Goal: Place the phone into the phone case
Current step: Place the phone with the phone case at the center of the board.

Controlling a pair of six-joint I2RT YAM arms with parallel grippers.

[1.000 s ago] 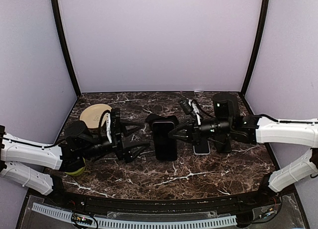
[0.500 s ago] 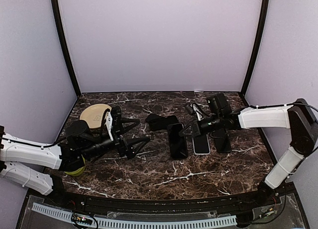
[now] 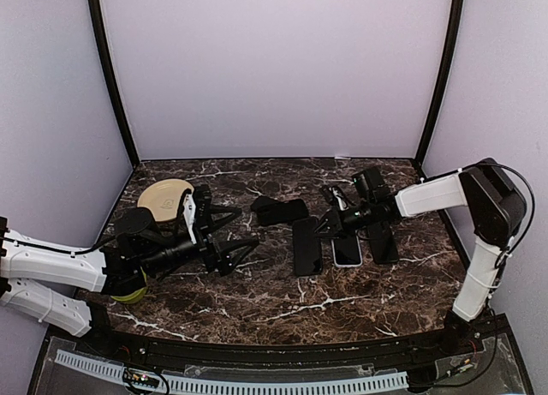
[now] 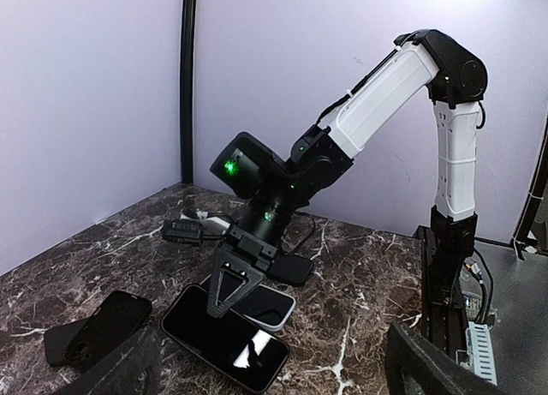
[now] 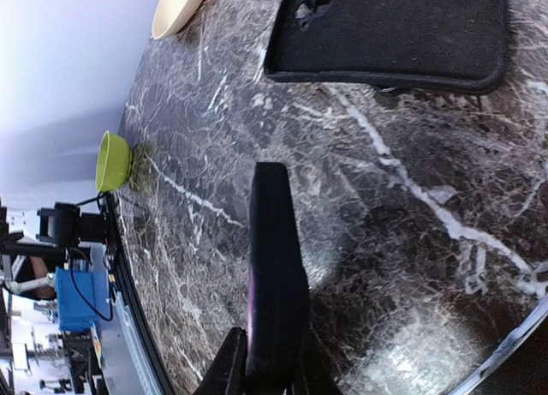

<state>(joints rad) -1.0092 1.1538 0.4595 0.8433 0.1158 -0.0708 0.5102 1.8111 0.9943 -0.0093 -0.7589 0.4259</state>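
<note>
The phone (image 3: 306, 245) is a black slab held tilted at the table's middle, its dark screen (image 4: 224, 337) facing up. My right gripper (image 3: 323, 230) is shut on its far end; in the right wrist view the fingers (image 5: 229, 361) pinch the phone (image 5: 276, 266) seen edge-on. The black phone case (image 3: 278, 211) lies just behind it, empty, camera hole visible (image 5: 385, 35). My left gripper (image 3: 250, 226) stands open to the left of the phone, holding nothing; its fingers (image 4: 432, 365) frame the left wrist view.
A white-rimmed phone (image 3: 347, 251) and a black slab (image 3: 382, 241) lie right of the phone. A tan plate (image 3: 163, 198) sits at back left. A yellow-green bowl (image 3: 128, 294) stands under the left arm. Cables (image 3: 336, 189) lie behind the right gripper.
The right gripper has lowered the phone and carried it rightward, to next to the white-rimmed phone, and the right arm has drawn back. The left arm has hardly moved.
</note>
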